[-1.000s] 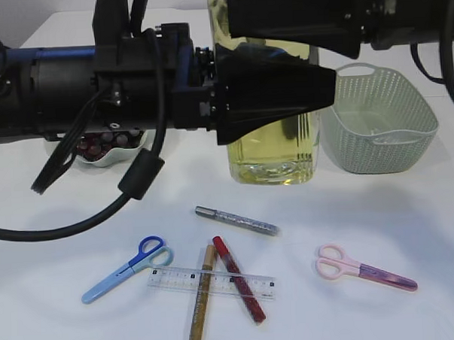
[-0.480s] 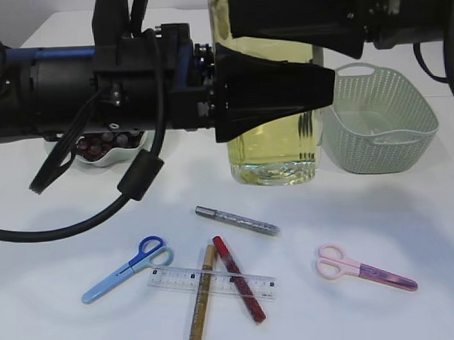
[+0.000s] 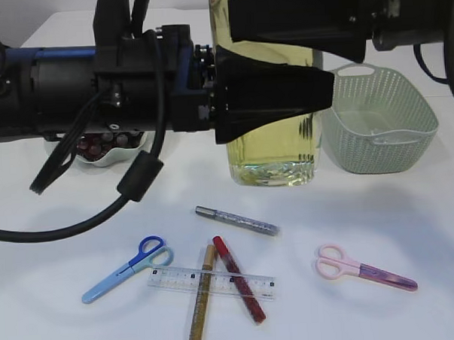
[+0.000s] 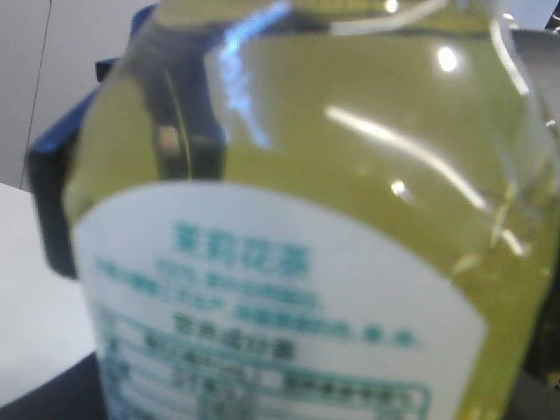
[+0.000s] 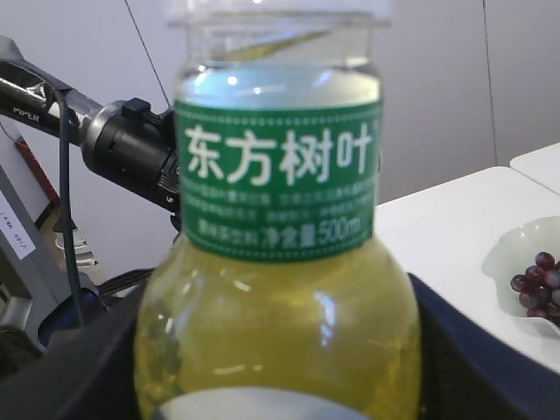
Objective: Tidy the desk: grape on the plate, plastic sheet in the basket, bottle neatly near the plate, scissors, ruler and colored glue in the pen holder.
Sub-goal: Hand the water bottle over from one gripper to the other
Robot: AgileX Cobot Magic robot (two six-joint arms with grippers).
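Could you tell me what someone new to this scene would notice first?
The big bottle of yellow-green drink is held upright above the table, with both black grippers, left and right, on it. In front lie scattered scissors, a ruler and glue sticks. A mesh basket sits right, grapes far left.

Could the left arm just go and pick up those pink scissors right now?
Probably not straight away. The left hand is around the bottle, so it is busy. The pink scissors lie in the open on the far right, with nothing on or against them.
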